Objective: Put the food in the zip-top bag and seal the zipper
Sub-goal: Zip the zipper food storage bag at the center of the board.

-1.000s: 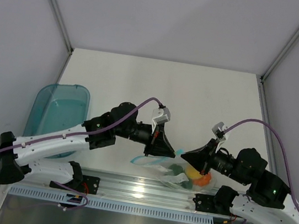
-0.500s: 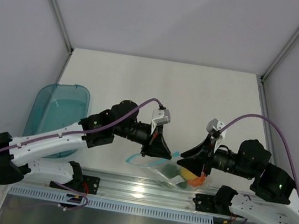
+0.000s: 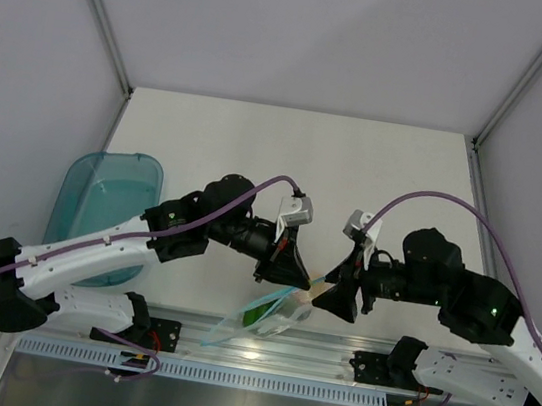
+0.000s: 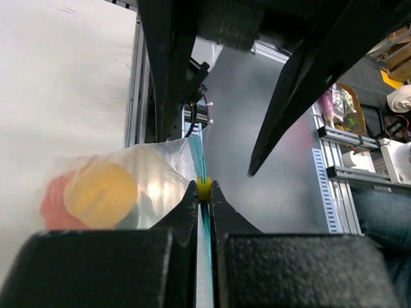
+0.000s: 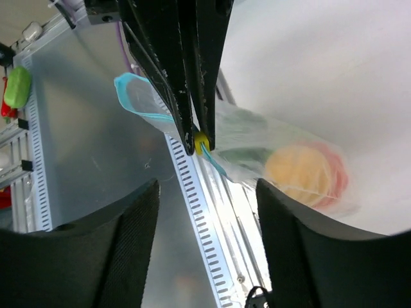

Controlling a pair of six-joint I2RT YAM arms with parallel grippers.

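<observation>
Left wrist, left tool (image 4: 203,192) clamping zipper (image 4: 198,157) above table (image 3: 356,175), right tool (image 5: 207,186) spread

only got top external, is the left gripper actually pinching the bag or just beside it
Observer: Left wrist view: the left gripper is shut on the light blue zipper strip, at a small yellow tab.
Operator: food inside
Observer: Yes; through the small clear crinkly zip-top bag a yellow-orange round piece overlaps a reddish round one.
Operator: right gripper holding anything
Observer: No; the right wrist view shows the right gripper open, the bag ahead of it, ungripped.
</observation>
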